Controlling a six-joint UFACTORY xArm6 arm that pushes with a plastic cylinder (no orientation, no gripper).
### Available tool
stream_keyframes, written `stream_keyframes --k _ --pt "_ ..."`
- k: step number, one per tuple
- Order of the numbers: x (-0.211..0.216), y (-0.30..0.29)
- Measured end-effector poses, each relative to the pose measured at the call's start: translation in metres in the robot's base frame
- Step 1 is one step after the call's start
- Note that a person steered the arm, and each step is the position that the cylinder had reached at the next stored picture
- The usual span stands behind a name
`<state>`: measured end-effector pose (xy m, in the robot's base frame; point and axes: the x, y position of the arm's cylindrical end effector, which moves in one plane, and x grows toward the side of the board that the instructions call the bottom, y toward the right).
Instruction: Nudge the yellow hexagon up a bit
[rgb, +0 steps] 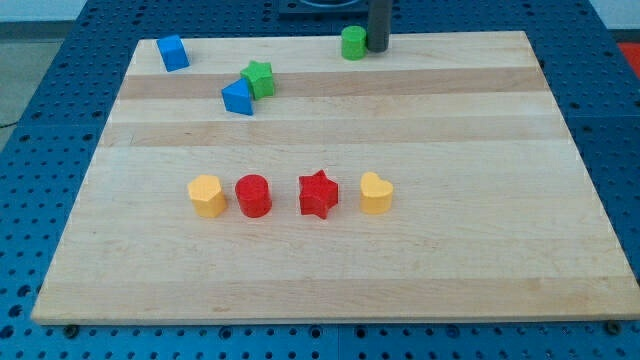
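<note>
The yellow hexagon (207, 195) sits on the wooden board (330, 250) at the left end of a row in the lower middle. To its right stand a red cylinder (253, 195), a red star (318, 194) and a yellow heart (376, 193). My tip (378, 48) rests at the view's top edge of the board, right beside a green cylinder (353, 43). The tip is far above and to the right of the yellow hexagon.
A blue block (173, 52) sits at the top left corner. A green star (258, 78) touches a blue triangle (238, 97) in the upper left part. The board lies on a blue perforated table (40, 150).
</note>
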<state>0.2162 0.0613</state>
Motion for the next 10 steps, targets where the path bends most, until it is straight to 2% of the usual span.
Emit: stream_keyframes --k 2,3,4,6,8,10 --pt "0.005 -0.005" --pt "0.039 -0.017" --pt "0.049 -0.047" --pt "0.027 -0.119" --pt "0.027 -0.123" --pt "0.027 -0.172"
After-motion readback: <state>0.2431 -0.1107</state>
